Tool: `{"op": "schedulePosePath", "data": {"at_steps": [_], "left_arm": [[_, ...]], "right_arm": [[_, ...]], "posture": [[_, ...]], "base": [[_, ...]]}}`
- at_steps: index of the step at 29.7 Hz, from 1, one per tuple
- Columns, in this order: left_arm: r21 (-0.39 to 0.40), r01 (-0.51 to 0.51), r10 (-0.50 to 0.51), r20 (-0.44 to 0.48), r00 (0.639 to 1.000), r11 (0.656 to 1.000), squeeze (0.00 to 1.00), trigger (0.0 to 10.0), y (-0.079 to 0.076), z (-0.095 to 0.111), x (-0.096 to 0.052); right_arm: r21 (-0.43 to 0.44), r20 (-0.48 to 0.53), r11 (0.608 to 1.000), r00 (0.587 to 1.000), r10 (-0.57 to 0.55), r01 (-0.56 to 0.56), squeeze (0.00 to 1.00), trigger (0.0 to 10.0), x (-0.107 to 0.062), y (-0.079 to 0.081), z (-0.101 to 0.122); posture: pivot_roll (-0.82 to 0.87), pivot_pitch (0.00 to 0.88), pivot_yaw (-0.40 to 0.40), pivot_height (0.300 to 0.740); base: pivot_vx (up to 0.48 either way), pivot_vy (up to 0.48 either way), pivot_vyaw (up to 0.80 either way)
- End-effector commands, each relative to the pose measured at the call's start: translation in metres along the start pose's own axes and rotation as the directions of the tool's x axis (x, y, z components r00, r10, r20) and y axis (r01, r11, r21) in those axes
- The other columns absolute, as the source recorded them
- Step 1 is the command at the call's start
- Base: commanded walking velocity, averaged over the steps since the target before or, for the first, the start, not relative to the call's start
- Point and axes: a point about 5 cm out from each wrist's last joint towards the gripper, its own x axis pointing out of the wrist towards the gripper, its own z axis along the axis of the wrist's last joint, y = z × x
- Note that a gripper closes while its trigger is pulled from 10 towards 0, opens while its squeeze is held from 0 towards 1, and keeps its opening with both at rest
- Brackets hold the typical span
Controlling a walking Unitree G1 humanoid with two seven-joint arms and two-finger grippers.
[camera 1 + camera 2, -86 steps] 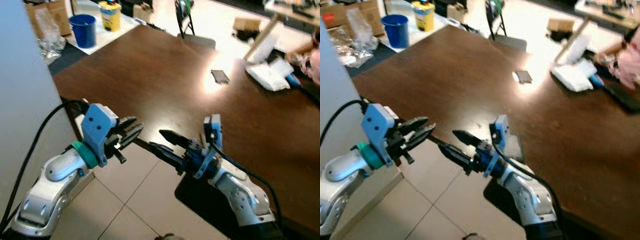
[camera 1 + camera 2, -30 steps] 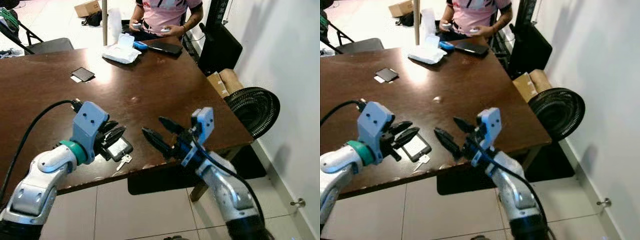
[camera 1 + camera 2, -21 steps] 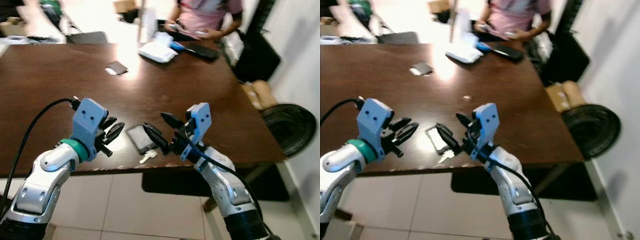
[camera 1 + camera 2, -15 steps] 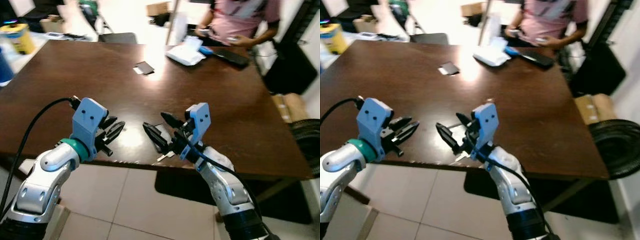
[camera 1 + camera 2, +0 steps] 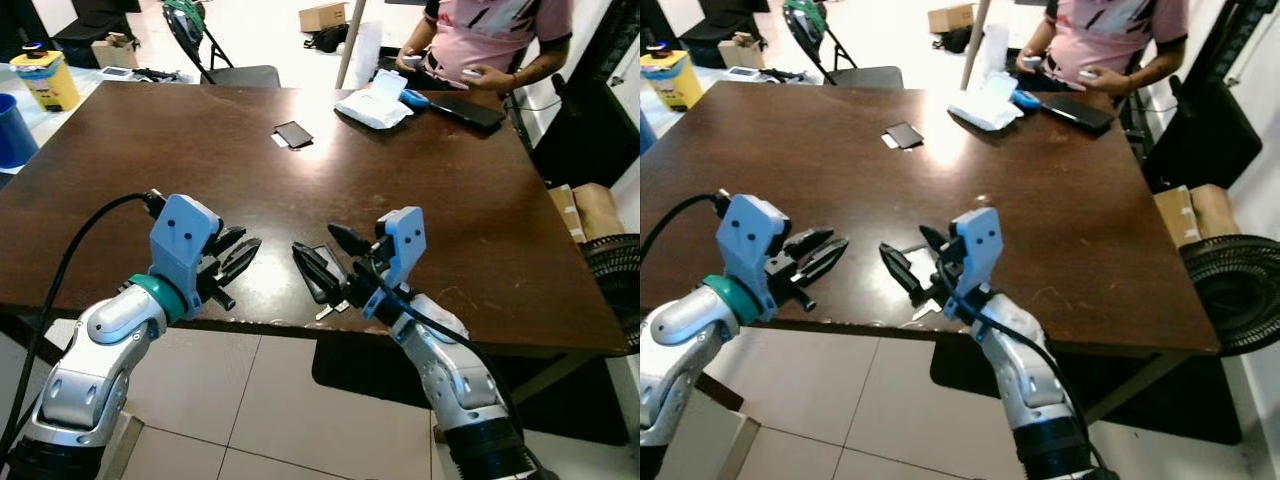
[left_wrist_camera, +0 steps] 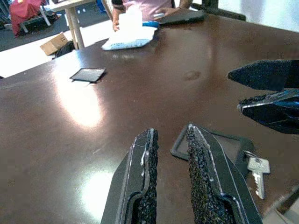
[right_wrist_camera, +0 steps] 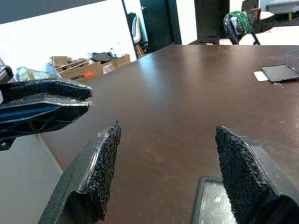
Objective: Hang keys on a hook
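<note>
near the front edge of the dark wooden table both grippers hover side by side, pointing toward each other. the left gripper has its two black fingers nearly pressed together, only a thin gap between the pads, with nothing held. the right gripper has its fingers spread wide, and it hangs over the keys, which lie flat on the wood just by the table's front edge: a silver key joined to a flat black rectangular tag. from the left wrist view the tag sits just beyond that gripper's fingertips, with the right gripper's black tips well above it. farther back on the table a small dark phone lies flat, and at the far side a white packet rests beside a black tablet-like slab. a person in a pink shirt sits at the far end, hands busy with something small. a black fan stands on the floor by the table's right corner
</note>
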Motion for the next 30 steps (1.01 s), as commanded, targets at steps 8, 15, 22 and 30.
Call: {"op": "schedulePosePath", "data": {"at_steps": [8,15,22,30], "left_arm": [[-0.005,0.011,-0.011,0.001,1.0,1.0,0.0,10.0,-0.001,-0.002,0.0],[-0.005,0.011,-0.011,0.004,1.0,1.0,0.0,10.0,-0.001,-0.002,0.0],[-0.021,0.067,-0.067,-0.006,0.998,0.998,0.0,10.0,-0.005,-0.003,-0.003],[-0.007,0.285,-0.285,-0.095,0.954,0.958,0.0,10.0,-0.008,-0.01,-0.027]], "right_arm": [[0.014,0.0,1.0,1.0,-0.001,0.001,0.0,10.0,-0.001,0.0,-0.004],[0.016,-0.003,1.0,1.0,0.002,-0.002,0.0,10.0,-0.001,0.0,-0.004],[0.017,-0.006,1.0,1.0,0.001,-0.001,0.0,10.0,-0.001,-0.001,-0.004],[0.024,0.005,1.0,1.0,-0.005,0.005,0.0,10.0,-0.001,-0.003,-0.003]], "posture": [[0.07,0.0,0.067,0.74],[0.07,0.0,0.066,0.74],[0.07,0.0,0.066,0.74],[0.07,0.0,0.069,0.74]], "base": [[0.457,0.0,0.0],[0.455,0.0,0.0],[0.231,0.0,0.0],[0.0,0.0,0.0]]}}
